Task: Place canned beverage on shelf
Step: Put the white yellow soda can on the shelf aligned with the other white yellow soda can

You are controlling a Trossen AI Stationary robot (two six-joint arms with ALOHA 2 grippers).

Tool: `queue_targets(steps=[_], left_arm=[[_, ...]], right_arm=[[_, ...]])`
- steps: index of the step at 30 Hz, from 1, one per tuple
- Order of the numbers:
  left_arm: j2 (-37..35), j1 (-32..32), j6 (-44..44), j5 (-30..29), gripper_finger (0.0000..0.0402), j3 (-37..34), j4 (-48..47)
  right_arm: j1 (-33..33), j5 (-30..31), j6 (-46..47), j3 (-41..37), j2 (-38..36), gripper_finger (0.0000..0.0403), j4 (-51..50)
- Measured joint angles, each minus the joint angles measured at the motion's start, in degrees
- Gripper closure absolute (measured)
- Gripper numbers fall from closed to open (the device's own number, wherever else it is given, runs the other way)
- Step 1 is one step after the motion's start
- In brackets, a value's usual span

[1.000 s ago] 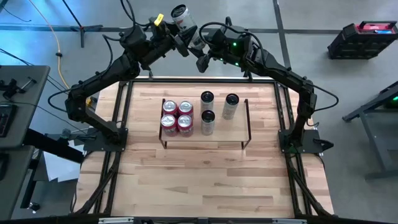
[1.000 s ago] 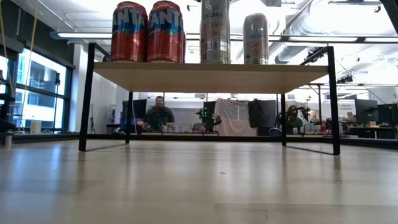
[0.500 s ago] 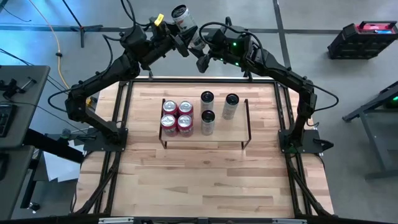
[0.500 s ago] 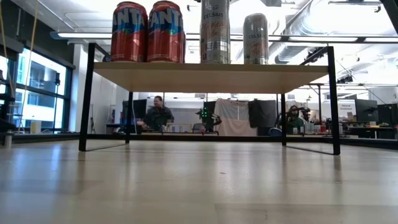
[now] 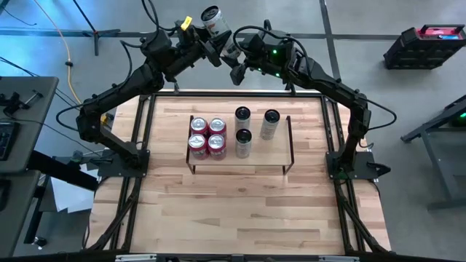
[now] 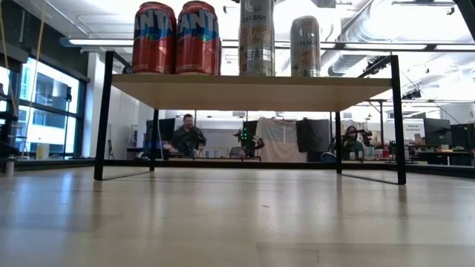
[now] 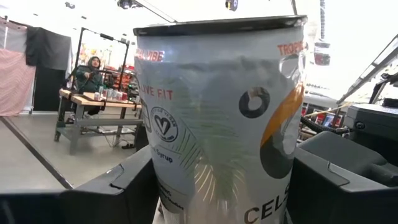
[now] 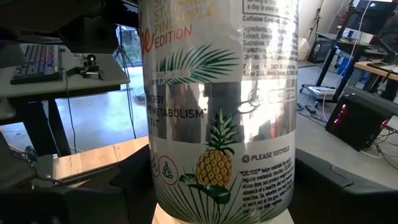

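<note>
Your left gripper and right gripper both clasp one silver can beyond the table's far edge; the shelf carries four red cans and three slim cans

Grey concrete floor surrounds the rig; tall windows glow at one side; ceiling strip lights shine above distant workbenches.
</note>
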Motion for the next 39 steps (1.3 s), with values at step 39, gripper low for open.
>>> queue_targets(steps=[39], left_arm=[[-3.0,3.0,20.5,-4.9,0.015,0.0,-12.2]], right_arm=[[-0.4,-1.4,0.4,0.0,-8.8,0.0072,-16.2]])
